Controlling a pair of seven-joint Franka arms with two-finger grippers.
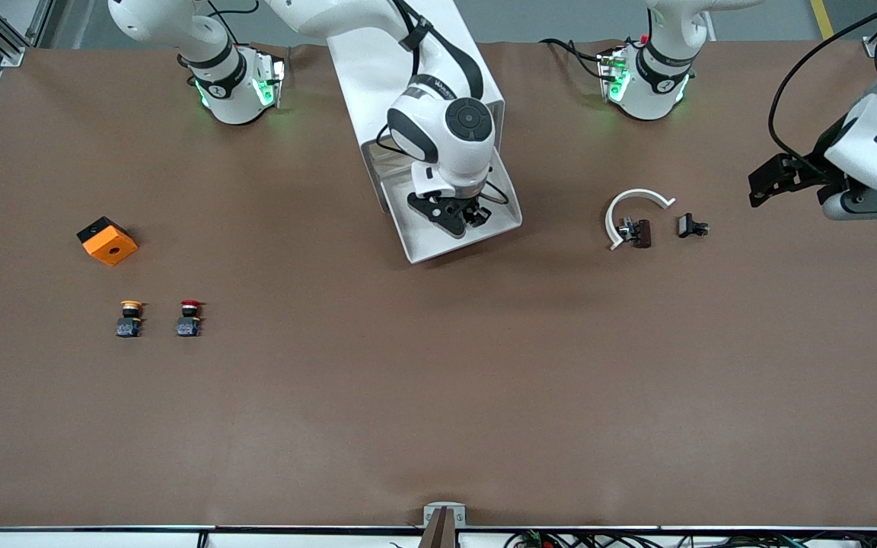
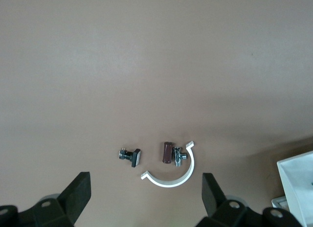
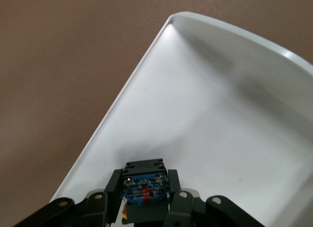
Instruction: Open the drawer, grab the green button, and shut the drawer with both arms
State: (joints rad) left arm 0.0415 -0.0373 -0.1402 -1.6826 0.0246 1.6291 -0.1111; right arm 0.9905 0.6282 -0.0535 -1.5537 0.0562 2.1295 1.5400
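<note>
The white cabinet (image 1: 377, 84) lies at the middle of the table with its lowest drawer (image 1: 469, 245) pulled out toward the front camera. My right gripper (image 1: 457, 217) is down inside the drawer (image 3: 220, 114). In the right wrist view the right gripper (image 3: 145, 182) is shut on the button (image 3: 144, 175), gripping its black body with the blue label. The button's cap is hidden. My left gripper (image 1: 777, 183) hangs open and holds nothing over the table at the left arm's end. In its own view the left gripper (image 2: 145, 195) looks down on small parts.
An orange box (image 1: 106, 240), a yellow-capped button (image 1: 130, 318) and a red-capped button (image 1: 189, 318) sit toward the right arm's end. A white curved clip (image 1: 633, 213), a brown piece (image 1: 640, 233) and a small black part (image 1: 691, 226) lie beside the drawer, toward the left arm.
</note>
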